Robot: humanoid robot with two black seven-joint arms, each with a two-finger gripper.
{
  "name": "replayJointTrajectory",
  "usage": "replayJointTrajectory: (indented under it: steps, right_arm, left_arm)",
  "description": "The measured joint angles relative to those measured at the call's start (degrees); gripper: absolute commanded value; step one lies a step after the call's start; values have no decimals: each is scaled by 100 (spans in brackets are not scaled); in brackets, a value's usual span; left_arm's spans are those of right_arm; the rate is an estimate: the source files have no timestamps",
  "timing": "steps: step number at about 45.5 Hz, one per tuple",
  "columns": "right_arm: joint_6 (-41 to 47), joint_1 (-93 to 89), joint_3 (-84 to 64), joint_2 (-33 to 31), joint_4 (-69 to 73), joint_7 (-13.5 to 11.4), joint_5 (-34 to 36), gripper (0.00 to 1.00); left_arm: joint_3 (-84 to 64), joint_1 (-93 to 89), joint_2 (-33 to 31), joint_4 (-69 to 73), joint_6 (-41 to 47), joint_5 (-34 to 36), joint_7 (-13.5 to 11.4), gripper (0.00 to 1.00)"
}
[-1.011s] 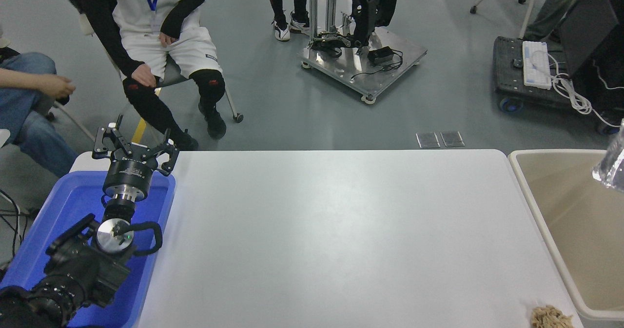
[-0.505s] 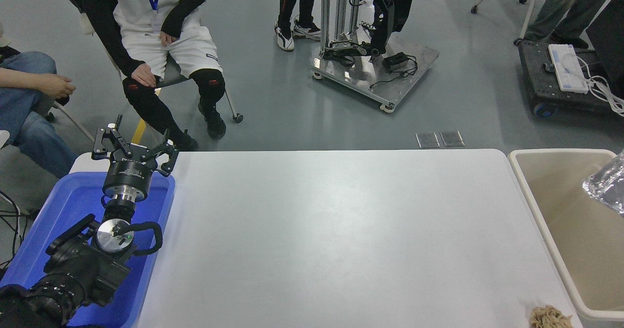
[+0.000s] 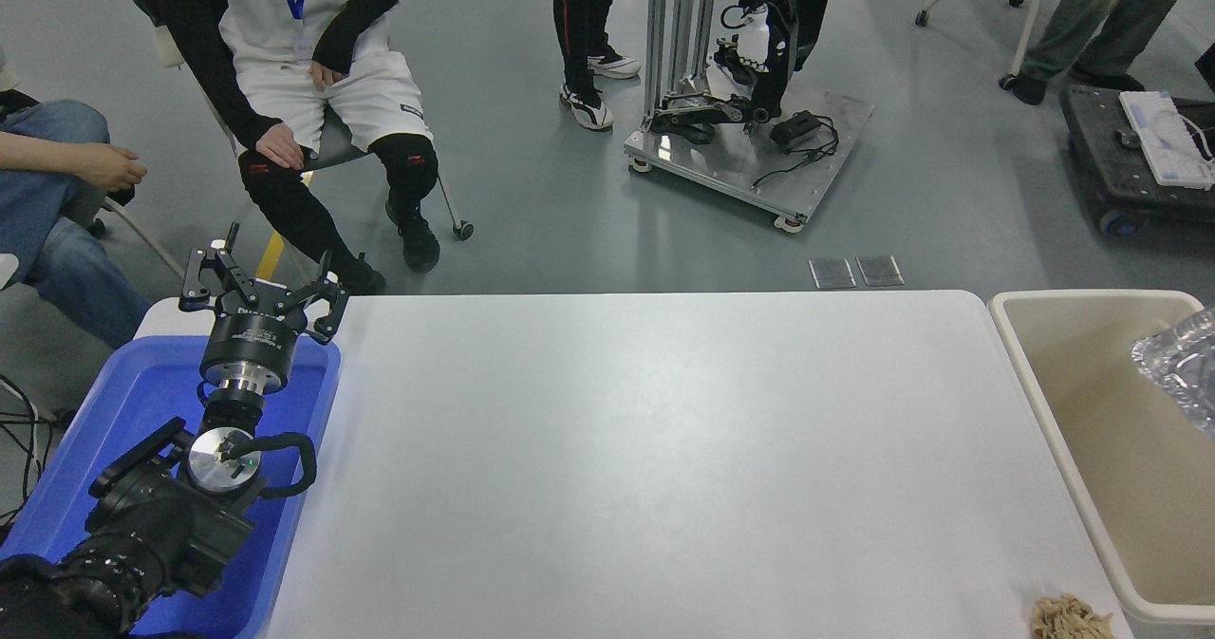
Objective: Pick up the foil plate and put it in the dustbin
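Note:
The shiny silver foil plate (image 3: 1182, 368) shows at the right edge of the head view, cut off by the frame, over the inside of the beige dustbin (image 3: 1049, 402). It is held in my right gripper, not lying in the bin. No right gripper or right arm shows. My left gripper (image 3: 261, 283) is open and empty, parked at the lower left above the far end of the blue tub.
A blue plastic tub (image 3: 304, 473) sits at the table's left under the left arm. A small tan fibrous clump (image 3: 1073, 617) lies at the table's front right corner. People sit beyond the far left edge; a wheeled metal stand (image 3: 750, 150) is on the floor behind.
The foil plate has moved down and tilted flatter inside the dustbin's outline. The stand and cart on the floor behind have shifted right. The left arm has not moved.

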Motion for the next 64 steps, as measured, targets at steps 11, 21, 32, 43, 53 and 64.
replayJointTrajectory:
  steps: [11, 21, 32, 43, 53, 64]
  right_arm:
    - [-371, -209, 341, 309, -181, 1, 31, 0]
    - [-540, -271, 439, 501, -292, 1, 41, 0]
    - [-627, -294, 464, 577, -338, 2, 43, 63]
    - [-872, -303, 438, 629, -383, 7, 19, 99]
    - [-954, -304, 453, 662, -375, 8, 19, 100]
    - [-976, -259, 473, 694, -359, 10, 29, 100]
  left_arm:
    - [0, 0, 0, 0, 0, 0, 0, 99]
    - [0, 0, 0, 0, 0, 0, 0, 99]
    - [0, 0, 0, 0, 0, 0, 0, 99]
    - [0, 0, 0, 0, 0, 0, 0, 99]
    - [0, 0, 0, 0, 0, 0, 0, 99]
    - [0, 0, 0, 0, 0, 0, 0, 99]
